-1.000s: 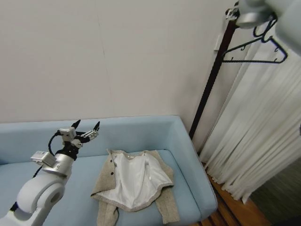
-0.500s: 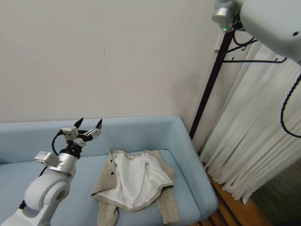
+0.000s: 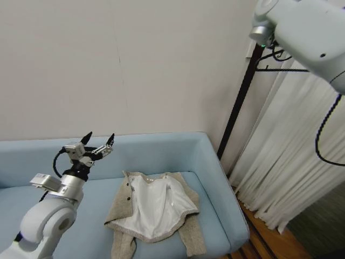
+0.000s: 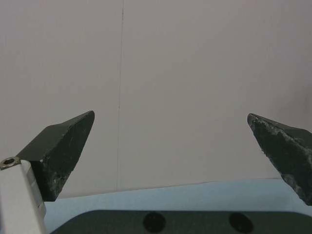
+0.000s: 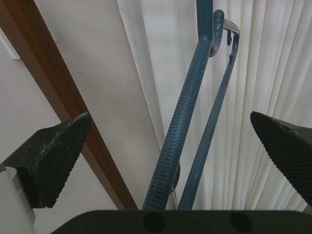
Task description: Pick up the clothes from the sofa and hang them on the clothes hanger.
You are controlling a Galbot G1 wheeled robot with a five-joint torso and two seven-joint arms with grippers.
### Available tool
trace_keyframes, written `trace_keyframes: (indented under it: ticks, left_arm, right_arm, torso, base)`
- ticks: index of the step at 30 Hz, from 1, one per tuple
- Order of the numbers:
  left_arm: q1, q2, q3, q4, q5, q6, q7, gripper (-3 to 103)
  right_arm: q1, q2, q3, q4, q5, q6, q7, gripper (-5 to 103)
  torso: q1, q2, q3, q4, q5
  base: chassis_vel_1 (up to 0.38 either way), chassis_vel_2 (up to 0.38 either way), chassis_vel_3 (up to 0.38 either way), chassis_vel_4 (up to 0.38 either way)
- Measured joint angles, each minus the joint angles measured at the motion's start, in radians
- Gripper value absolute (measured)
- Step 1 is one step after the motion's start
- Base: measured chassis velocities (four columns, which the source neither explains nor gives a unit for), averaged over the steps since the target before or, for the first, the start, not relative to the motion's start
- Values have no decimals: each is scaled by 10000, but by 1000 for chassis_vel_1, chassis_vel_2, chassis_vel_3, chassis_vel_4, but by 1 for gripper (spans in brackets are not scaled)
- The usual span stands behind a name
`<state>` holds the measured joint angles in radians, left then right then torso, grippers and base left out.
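The beige knitted cardigan with white lining [image 3: 153, 213] lies spread open on the light blue sofa [image 3: 161, 154]. The left gripper [image 3: 97, 144] hovers just beside it, fingers spread and empty. Up high, the right gripper [image 5: 170, 115], also released, faces the dark blue metal hanger [image 5: 178, 126] near the dark wooden stand pole [image 3: 237, 108].

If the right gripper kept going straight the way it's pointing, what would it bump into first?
Probably the clothes hanger: its ridged bar lies straight ahead between the right gripper's open fingers, with the white curtain behind. Depth is unclear.
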<state>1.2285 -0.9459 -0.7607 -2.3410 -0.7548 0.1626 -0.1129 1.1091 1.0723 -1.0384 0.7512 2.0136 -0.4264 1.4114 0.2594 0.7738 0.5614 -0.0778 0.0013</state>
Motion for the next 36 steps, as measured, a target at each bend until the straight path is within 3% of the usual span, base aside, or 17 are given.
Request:
trace_keyframes:
  ticks: [7,9,11,12,14,18,20,24,36]
  left_arm:
    - [56,-62,-1,-42,-4,3,-1,100]
    - [64,-93,0,-78,-3,3,-2,100]
    - [64,-95,0,-87,-4,3,-6,100]
    - [58,-93,1,-103,-3,5,-15,100]
    - [57,-90,1,-107,-4,6,-16,100]
    - [48,-41,-9,-126,-16,6,-21,100]
    - [47,-41,-10,-126,-17,6,-21,100]
    - [60,-54,-39,-127,-27,-53,-26,100]
    - [47,2,-109,-109,-150,-58,-23,100]
  right_arm:
    - [-62,3,-163,-133,-208,29,-130,83]
    - [-104,27,-140,-206,-292,55,-198,66]
    - [-135,13,-129,-171,-297,68,-200,66]
    - [-185,-11,-115,-105,-298,98,-191,56]
    - [-197,-17,-108,-87,-298,104,-186,56]
    - [-245,-73,-26,-19,-341,130,-193,34]
    - [-245,-73,-1,-42,-359,130,-211,34]
    - [-248,-273,9,48,-430,156,-282,13]
    - [-249,-706,-89,950,-627,349,-247,8]
  torso:
    - [0,0,0,-1,3]
    - [0,0,0,-1,1]
    - [0,0,-1,0,1]
    - [0,0,0,0,1]
    - [0,0,0,0,2]
    - [0,0,0,-1,3]
    - [0,0,0,-1,1]
    - [0,0,0,-1,2]
    - [0,-1,0,-1,4]
  base:
    - [0,0,0,0]
    - [0,0,0,0]
    - [0,0,0,0]
    - [0,0,0,0]
    - [0,0,0,0]
    - [0,0,0,0]
    - [0,0,0,0]
    - [0,0,0,0]
    - [0,0,0,0]
